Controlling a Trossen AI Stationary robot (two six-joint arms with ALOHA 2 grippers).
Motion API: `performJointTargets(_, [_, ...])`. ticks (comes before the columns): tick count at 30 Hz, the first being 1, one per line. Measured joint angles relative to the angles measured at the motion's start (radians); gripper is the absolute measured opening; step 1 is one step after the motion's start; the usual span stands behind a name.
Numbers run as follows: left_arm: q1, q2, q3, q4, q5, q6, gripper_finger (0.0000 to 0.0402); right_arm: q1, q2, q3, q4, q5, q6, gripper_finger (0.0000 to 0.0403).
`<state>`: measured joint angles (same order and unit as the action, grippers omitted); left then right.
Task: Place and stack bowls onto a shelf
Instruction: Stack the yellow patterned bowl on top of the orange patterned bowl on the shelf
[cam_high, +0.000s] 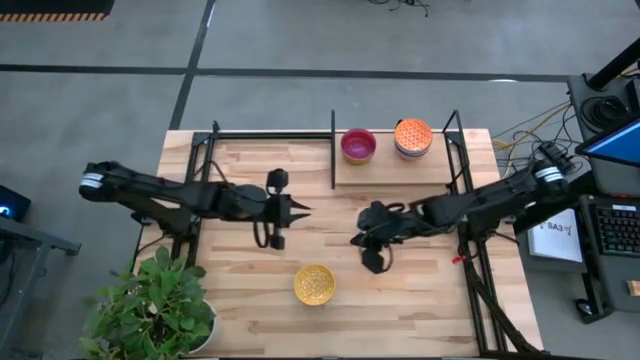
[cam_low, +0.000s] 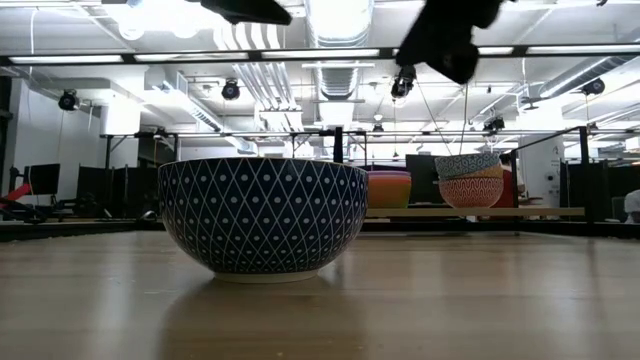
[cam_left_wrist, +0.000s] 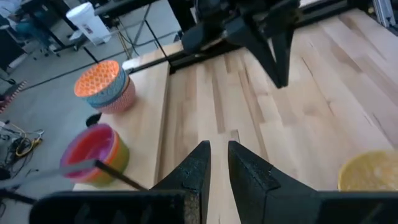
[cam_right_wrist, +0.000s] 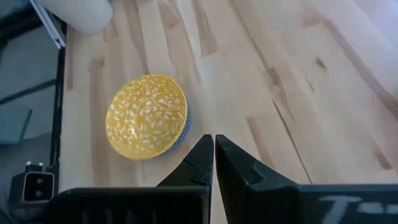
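Note:
One bowl, yellow with a white pattern inside (cam_high: 314, 284) and blue-and-white diamonds outside (cam_low: 262, 215), stands upright on its foot on the table's near middle (cam_right_wrist: 147, 116). Two stacks of bowls stand on the shelf (cam_high: 385, 165) at the far edge, one with a purple-pink bowl on top (cam_high: 358, 145) and one with an orange patterned bowl on top (cam_high: 413, 135). My left gripper (cam_high: 303, 210) hovers over mid-table, its fingers a narrow gap apart (cam_left_wrist: 218, 155). My right gripper (cam_high: 355, 240) hangs shut (cam_right_wrist: 214, 146) above and to the right of the yellow bowl. Neither holds anything.
A green potted plant (cam_high: 150, 310) stands at the table's near left corner. Black metal frame posts (cam_high: 333, 150) rise along the far edge and both sides of the table. Bare wood lies between the grippers and the shelf (cam_low: 470, 211).

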<state>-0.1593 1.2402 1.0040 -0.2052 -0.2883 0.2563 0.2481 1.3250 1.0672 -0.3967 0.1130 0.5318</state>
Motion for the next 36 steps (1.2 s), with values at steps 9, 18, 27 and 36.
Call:
performJointTargets(9, [-0.004, -0.061, -0.054, -0.053, 0.002, -0.012, 0.0038, 0.000, 0.249, 0.262, -0.157, 0.004, -0.037, 0.0009])
performJointTargets(18, [-0.008, -0.060, -0.054, -0.129, 0.002, -0.034, 0.0039, -0.004, 0.402, 0.376, -0.174, -0.019, -0.072, 0.0047])
performJointTargets(27, [-0.025, -0.071, -0.054, -0.154, 0.003, -0.075, 0.0039, -0.004, 0.510, 0.384, -0.138, -0.062, -0.083, 0.0104])
performJointTargets(36, [-0.031, -0.077, -0.054, -0.155, 0.003, -0.083, 0.0039, -0.002, 0.557, 0.384, -0.060, -0.061, -0.072, 0.0183])
